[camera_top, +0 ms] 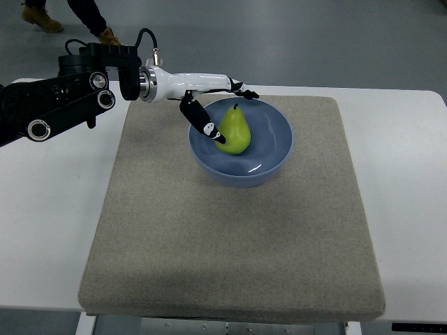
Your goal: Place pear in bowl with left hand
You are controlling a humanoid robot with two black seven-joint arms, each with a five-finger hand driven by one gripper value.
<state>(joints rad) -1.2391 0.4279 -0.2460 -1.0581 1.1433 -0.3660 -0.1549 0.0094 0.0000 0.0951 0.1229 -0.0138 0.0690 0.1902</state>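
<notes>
A green pear lies inside a blue bowl on the far middle of a grey mat. My left hand reaches in from the left over the bowl's left rim. Its fingers are spread along the far rim and its thumb points down beside the pear. The hand is open and I cannot tell whether the thumb touches the pear. My right arm is not in view.
The grey mat covers most of a white table. A person's feet in brown boots stand on the floor beyond the table at the far left.
</notes>
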